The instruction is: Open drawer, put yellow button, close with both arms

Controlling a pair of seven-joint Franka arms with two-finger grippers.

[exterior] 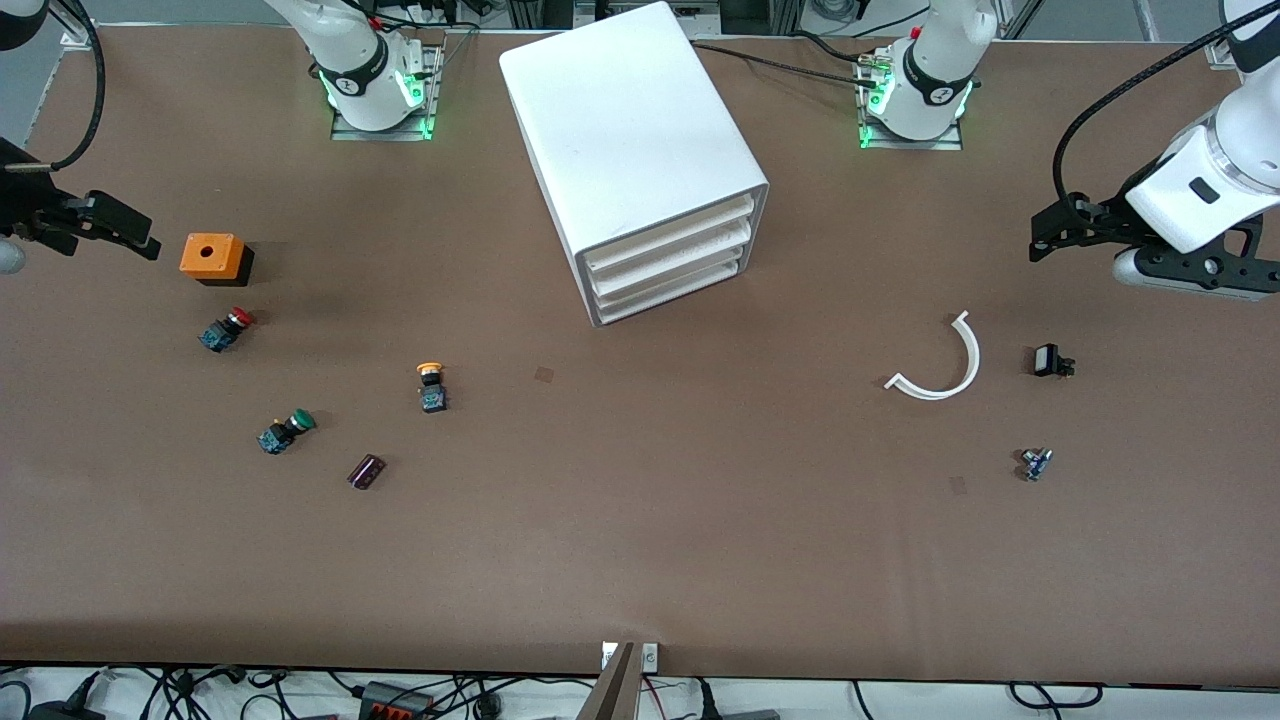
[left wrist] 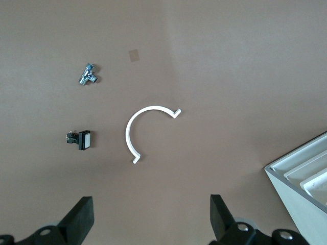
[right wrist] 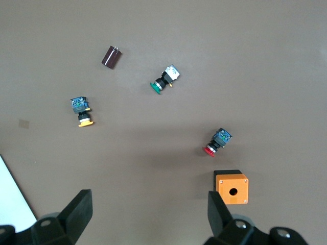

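The white cabinet [exterior: 640,150] stands at the middle of the table between the two arm bases. Its uppermost drawer [exterior: 668,232] is shut, flush with the two beneath it. A corner of the cabinet shows in the left wrist view [left wrist: 306,189]. The yellow button [exterior: 432,385] lies on its side on the table, nearer to the front camera than the cabinet, toward the right arm's end; it also shows in the right wrist view [right wrist: 82,113]. My right gripper [exterior: 140,235] [right wrist: 148,212] is open and empty, up over the table beside an orange box. My left gripper [exterior: 1040,235] [left wrist: 152,217] is open and empty, up over the left arm's end.
An orange box [exterior: 212,257], a red-capped switch [exterior: 227,328], a green-capped switch [exterior: 285,430] and a dark cylinder [exterior: 366,471] lie near the yellow button. A white curved strip [exterior: 945,365], a small black switch [exterior: 1050,360] and a metal fitting [exterior: 1036,463] lie toward the left arm's end.
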